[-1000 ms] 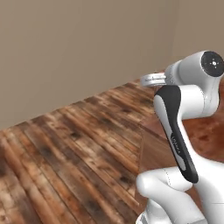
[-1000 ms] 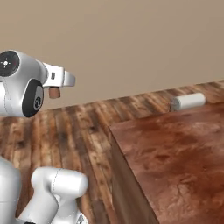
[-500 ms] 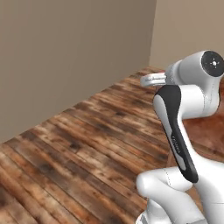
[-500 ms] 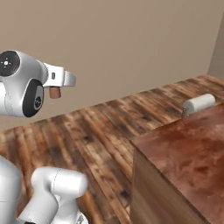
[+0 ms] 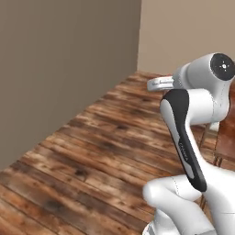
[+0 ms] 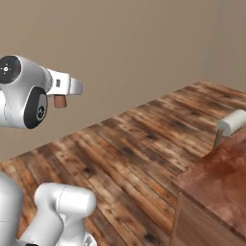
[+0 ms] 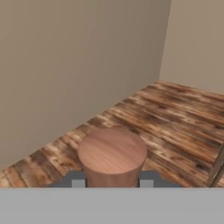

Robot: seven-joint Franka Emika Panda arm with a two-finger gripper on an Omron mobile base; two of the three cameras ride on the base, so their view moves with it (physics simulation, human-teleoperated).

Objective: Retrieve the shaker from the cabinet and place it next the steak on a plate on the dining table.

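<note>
My gripper (image 7: 112, 183) is shut on the shaker (image 7: 113, 155), a brown wooden cylinder whose round end faces the hand camera between the two dark fingertips (image 7: 78, 181). In the right base view the shaker (image 6: 60, 101) hangs under the white hand, held high over the plank floor. A corner of the dining table (image 6: 216, 180), glossy reddish-brown on top, lies low at the right, well away from the gripper (image 6: 61, 97). The steak, the plate and the cabinet are out of view.
A chair with a white padded backrest stands at the table's far edge. Beige walls (image 5: 64, 69) meet in a corner ahead, above a wide stretch of wooden plank floor (image 5: 105, 151). A reddish-brown piece of furniture (image 5: 227, 137) shows at the right edge of the left base view.
The whole picture has swung, so the base has turned: the table slid right and lower, and a wall corner came into view. The shaker stays held in the same pose.
</note>
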